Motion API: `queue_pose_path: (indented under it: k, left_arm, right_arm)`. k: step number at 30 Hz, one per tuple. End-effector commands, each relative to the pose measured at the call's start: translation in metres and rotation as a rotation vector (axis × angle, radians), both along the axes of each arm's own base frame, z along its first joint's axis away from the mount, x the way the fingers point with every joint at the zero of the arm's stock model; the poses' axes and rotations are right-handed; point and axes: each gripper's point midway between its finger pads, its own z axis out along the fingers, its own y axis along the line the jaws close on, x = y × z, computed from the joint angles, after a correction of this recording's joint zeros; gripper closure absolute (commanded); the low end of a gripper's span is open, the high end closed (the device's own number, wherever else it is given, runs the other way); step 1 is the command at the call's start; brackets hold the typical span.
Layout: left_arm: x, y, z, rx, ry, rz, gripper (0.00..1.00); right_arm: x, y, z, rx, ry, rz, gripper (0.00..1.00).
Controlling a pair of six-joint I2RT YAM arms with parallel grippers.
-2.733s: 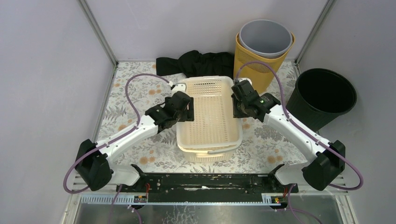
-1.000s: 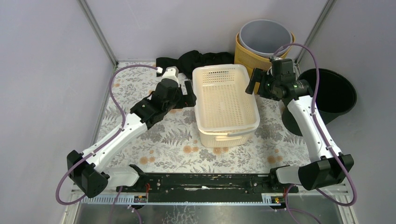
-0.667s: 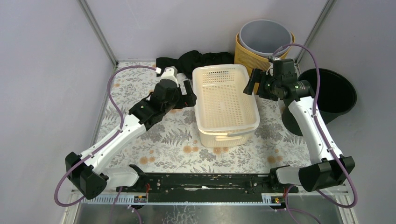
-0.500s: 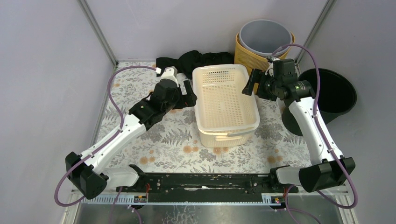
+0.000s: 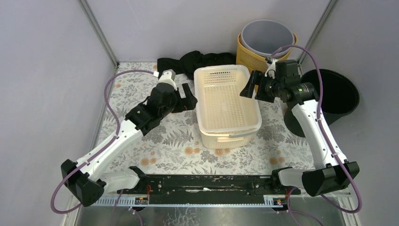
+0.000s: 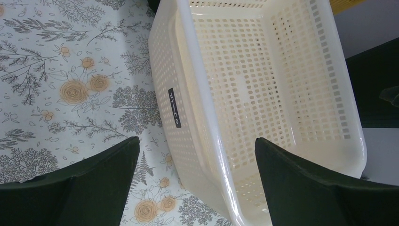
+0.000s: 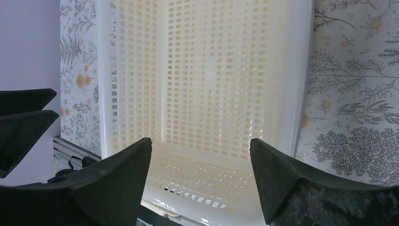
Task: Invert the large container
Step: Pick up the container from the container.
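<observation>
Cream perforated plastic makes up the basket, which is set open side up on the table, its long sides running away from the arm bases. As it lies, the turn is judged not yet done, and the step in hand is taken to be the approach for a grasp.

The left gripper is held just left of the basket, near its far half, with jaws spread wide and nothing between them. In the left wrist view the basket's left rim is framed between the fingers. The right gripper is held above the basket's right rim, also with jaws apart and nothing held, the basket's inside filling its view.

The next move is judged to call for each gripper to be closed on a long rim, the basket lifted free of the table and rolled over.

A black cloth is bunched just beyond the basket's far end. A yellow bin, with a grey bin nested in it, is seen at the basket's far right corner, and a black bucket farther right. A roll toward the far end is judged likely to be hindered by these.
</observation>
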Motion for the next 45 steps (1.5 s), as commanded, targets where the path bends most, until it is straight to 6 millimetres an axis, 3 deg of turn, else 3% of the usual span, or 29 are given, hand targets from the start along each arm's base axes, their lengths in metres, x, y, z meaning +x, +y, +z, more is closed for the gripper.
queue_pose_path:
  k: [1, 6, 11, 20, 25, 35, 38, 42, 45]
  left_arm:
    - [0.006, -0.009, 0.015, -0.029, -0.024, -0.012, 0.0]
    - [0.02, -0.015, 0.015, 0.033, 0.02, -0.003, 0.0]
    - [0.03, -0.022, 0.0, 0.093, 0.054, 0.009, 0.0]
    - [0.042, -0.049, -0.025, 0.141, 0.116, -0.004, 0.04]
    - [0.046, -0.057, -0.036, 0.153, 0.141, -0.008, 0.29]
    - [0.053, -0.056, -0.052, 0.204, 0.146, 0.021, 0.58]
    - [0.055, -0.057, -0.057, 0.215, 0.143, 0.013, 0.72]
    - [0.059, -0.059, -0.051, 0.233, 0.13, -0.002, 0.97]
    - [0.062, -0.062, -0.038, 0.225, 0.108, -0.011, 1.0]
  right_arm:
    - [-0.002, 0.008, 0.025, 0.041, -0.075, 0.029, 0.18]
    - [-0.004, 0.0, 0.02, 0.007, -0.079, -0.002, 0.22]
    - [-0.007, -0.012, 0.011, -0.05, -0.07, -0.038, 0.26]
    - [-0.016, -0.013, 0.003, -0.051, -0.07, -0.026, 0.32]
    - [-0.022, -0.015, -0.002, -0.055, -0.071, -0.018, 0.33]
    - [-0.026, -0.013, -0.004, -0.047, -0.072, -0.007, 0.32]
    - [-0.027, -0.015, -0.004, -0.055, -0.063, -0.017, 0.32]
    - [-0.032, -0.019, -0.003, -0.056, -0.078, -0.039, 0.33]
    - [-0.037, -0.022, -0.003, -0.057, -0.082, -0.047, 0.33]
